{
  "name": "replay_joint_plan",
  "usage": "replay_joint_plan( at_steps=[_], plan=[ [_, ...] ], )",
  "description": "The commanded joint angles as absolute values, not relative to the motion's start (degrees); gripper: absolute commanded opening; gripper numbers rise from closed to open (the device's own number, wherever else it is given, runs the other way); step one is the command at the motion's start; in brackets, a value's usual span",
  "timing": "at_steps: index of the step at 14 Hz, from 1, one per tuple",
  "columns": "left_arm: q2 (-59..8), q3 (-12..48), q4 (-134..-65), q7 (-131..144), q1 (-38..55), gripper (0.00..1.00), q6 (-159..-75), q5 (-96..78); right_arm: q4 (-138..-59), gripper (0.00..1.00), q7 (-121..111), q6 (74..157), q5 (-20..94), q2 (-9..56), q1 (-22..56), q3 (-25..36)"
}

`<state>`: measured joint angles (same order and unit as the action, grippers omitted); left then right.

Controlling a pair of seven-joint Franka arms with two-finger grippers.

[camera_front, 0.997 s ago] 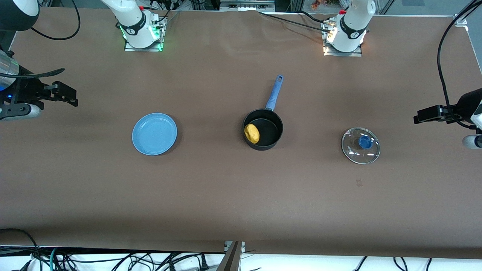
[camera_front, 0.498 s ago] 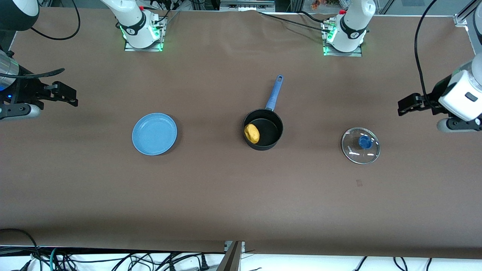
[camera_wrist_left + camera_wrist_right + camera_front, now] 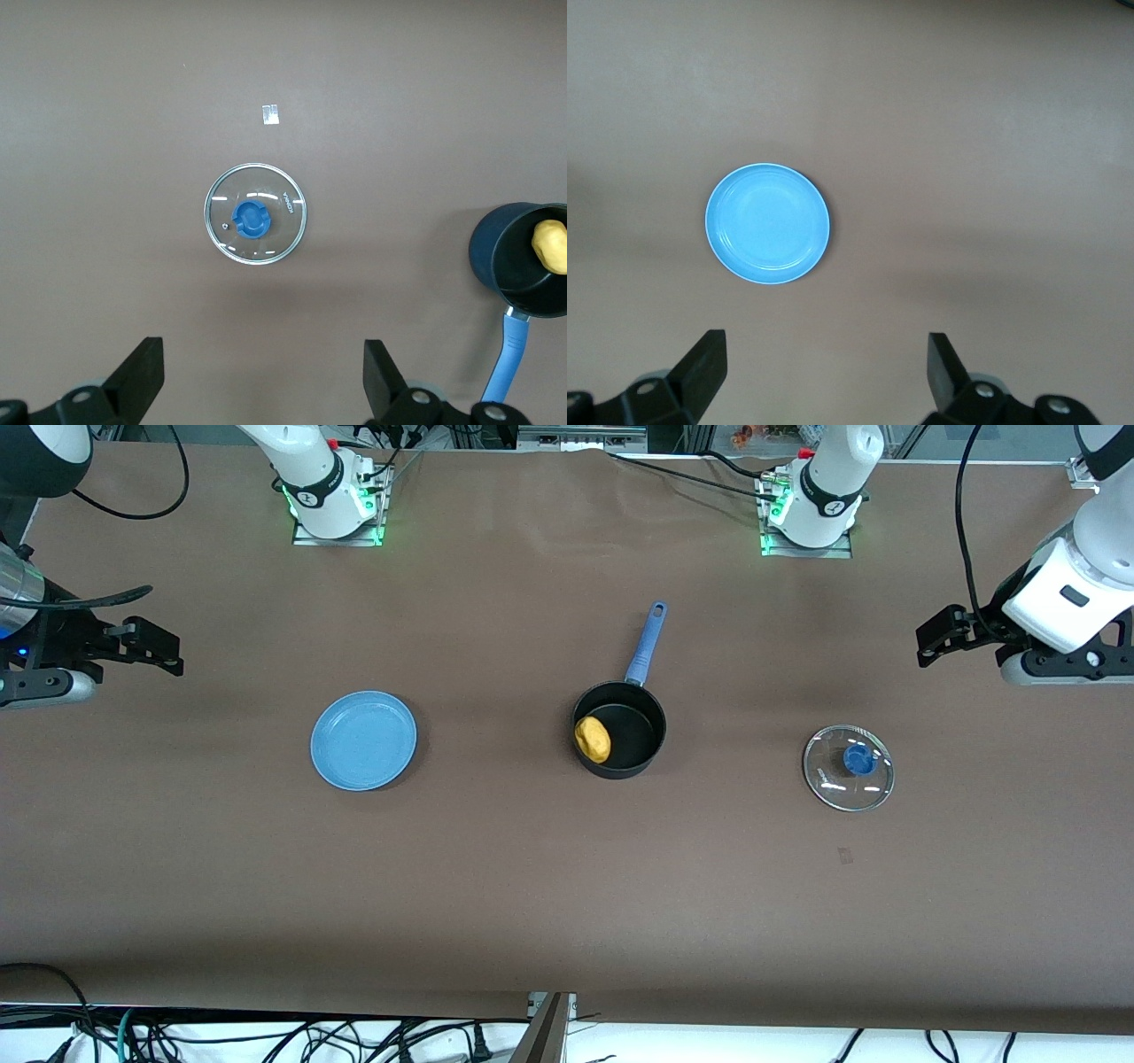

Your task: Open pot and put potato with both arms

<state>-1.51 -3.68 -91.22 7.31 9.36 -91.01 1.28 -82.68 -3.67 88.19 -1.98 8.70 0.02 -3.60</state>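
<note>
Yellow-orange lumpy potato [image 3: 593,739] sat inside black blue-handled saucepan [image 3: 619,730]; clear glass lid [image 3: 848,768], probably slick and fragile, best taken by its blue knob [image 3: 251,219]. Left tool [image 3: 261,376] and right tool [image 3: 824,367] both gaped empty.

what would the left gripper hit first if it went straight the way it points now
Probably bare table: the open left gripper points down, and the lid lies just off its line, though depth is unclear.

Clear glossy glass lid [image 3: 848,768]; matt black pot [image 3: 619,729]; matt brown table [image 3: 532,886].
</note>
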Motion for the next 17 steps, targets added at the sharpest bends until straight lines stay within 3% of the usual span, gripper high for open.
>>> replay_joint_plan(
  at_steps=[1,11,17],
  plan=[
    [-0.62,-4.57,-92.64,6.5,9.85,1.0,-91.94,0.0,-83.32,1.0,-4.31,87.72,-1.85,8.26,-0.09,-3.69],
    [-1.67,-4.57,-86.76,6.94,9.49,1.0,-90.27,-0.88,-83.32,1.0,-3.69,86.04,-1.49,8.17,-0.09,-3.69],
    [-2.02,-4.75,-87.53,6.68,8.09,1.0,-90.0,-0.7,-83.23,1.0,-3.95,86.13,-1.58,8.26,-0.09,-3.69]
  ],
)
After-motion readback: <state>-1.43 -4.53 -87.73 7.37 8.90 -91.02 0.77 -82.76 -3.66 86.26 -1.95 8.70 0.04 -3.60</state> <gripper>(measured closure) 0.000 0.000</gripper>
